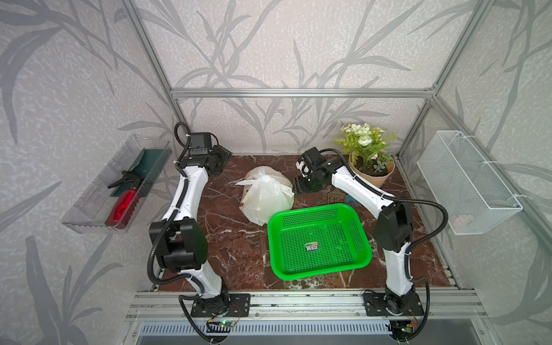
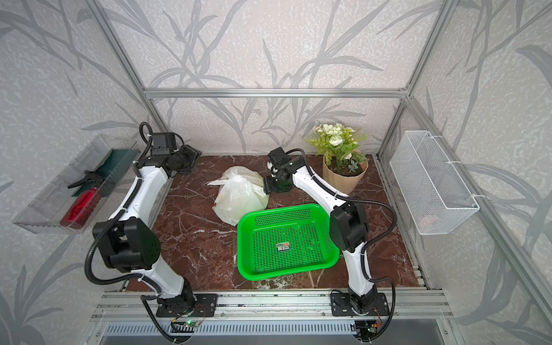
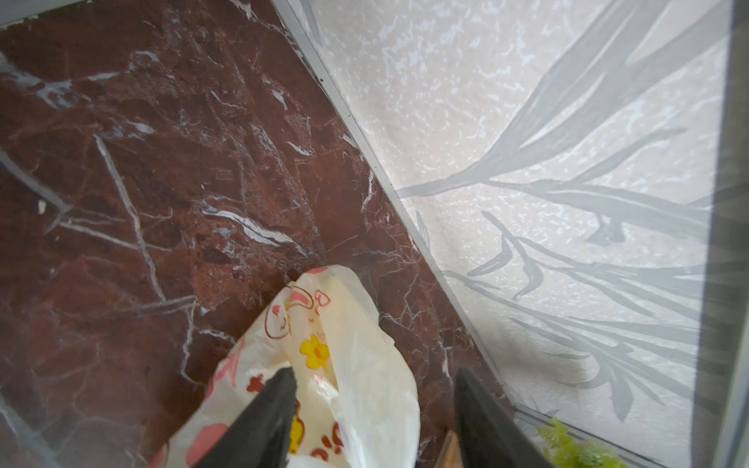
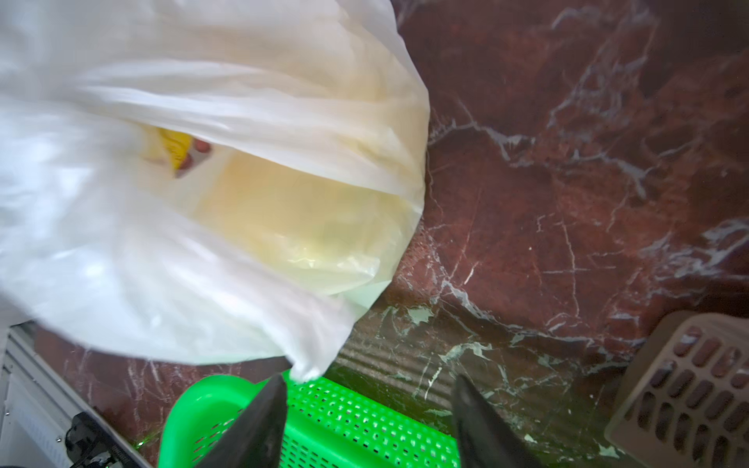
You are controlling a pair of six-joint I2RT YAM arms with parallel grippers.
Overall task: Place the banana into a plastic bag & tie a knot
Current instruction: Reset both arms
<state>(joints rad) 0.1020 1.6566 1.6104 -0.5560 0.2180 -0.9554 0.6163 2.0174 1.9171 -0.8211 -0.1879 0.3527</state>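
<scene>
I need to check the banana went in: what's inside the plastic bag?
Through the translucent plastic bag, the right wrist view shows what looks like the banana, a pale yellow mass. The film blurs its outline, so its exact shape and ends stay hidden.

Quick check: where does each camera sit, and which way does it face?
Both top views: high in front, looking down on the plastic bag and green basket; left arm, right arm show.
Left wrist: behind the open left gripper, facing bag, marble tabletop, back wall.
Right wrist: behind the open right gripper, facing bag, basket.
All share the bag.
</scene>
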